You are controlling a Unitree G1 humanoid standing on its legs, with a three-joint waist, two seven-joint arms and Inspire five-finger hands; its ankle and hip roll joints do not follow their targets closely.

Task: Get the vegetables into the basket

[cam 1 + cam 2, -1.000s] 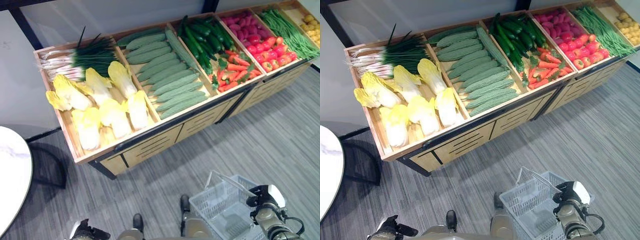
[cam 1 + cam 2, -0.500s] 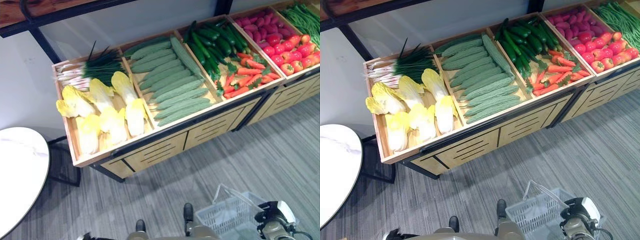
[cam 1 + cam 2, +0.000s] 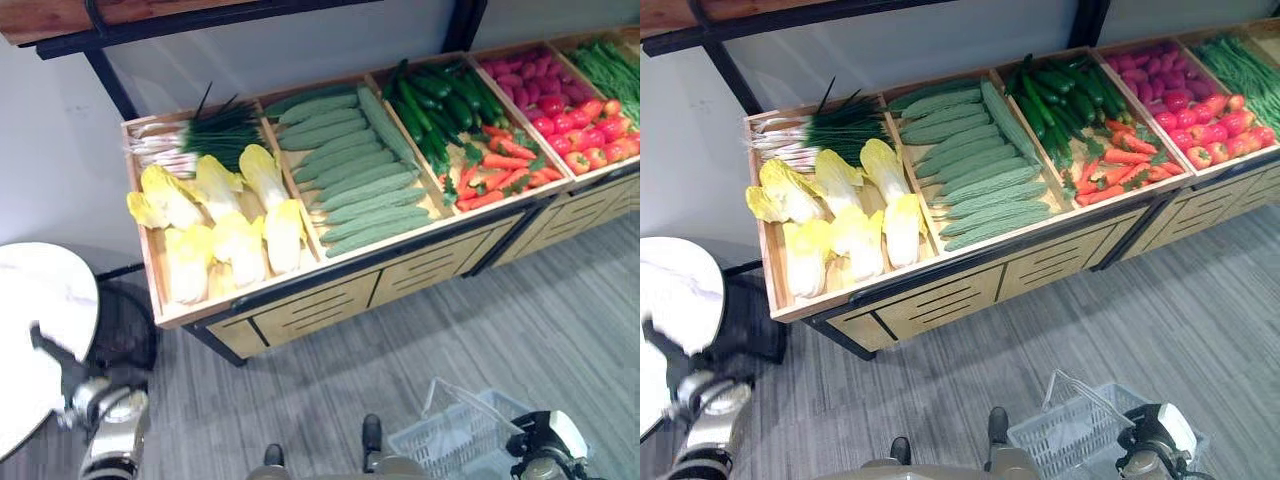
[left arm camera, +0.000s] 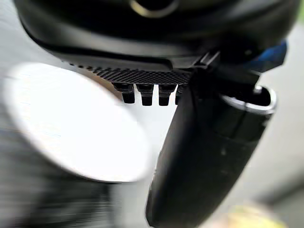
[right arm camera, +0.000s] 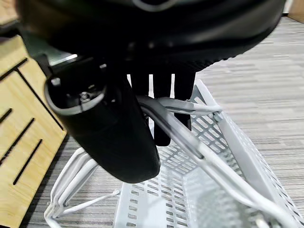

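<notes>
Vegetables fill a long wooden display stand (image 3: pixel 300 300): pale yellow cabbages (image 3: pixel 215 235), green onions (image 3: pixel 195 140), ridged green gourds (image 3: pixel 355 180), dark cucumbers (image 3: pixel 440 105), carrots (image 3: pixel 495 170) and tomatoes (image 3: pixel 585 135). A white plastic basket (image 3: pixel 440 450) hangs low over the floor on the stand's near side. My right hand (image 5: pixel 109 137) is curled round its handle (image 5: pixel 190 142). The basket's bottom (image 5: pixel 156 209) looks bare. My left hand (image 3: pixel 60 360) is raised at the lower left beside the white table, fingers straight, holding nothing; it is well short of the stand.
A round white table (image 3: pixel 35 320) stands at the left, with a dark stool (image 3: pixel 125 325) beside it. Purple roots (image 3: pixel 525 75) and green beans (image 3: pixel 615 65) lie in the far right bins. Grey striped floor (image 3: pixel 400 350) lies between me and the stand.
The camera has shifted, so the stand sits further right in the picture. My left hand has come up into view at the lower left. The right hand still holds the basket.
</notes>
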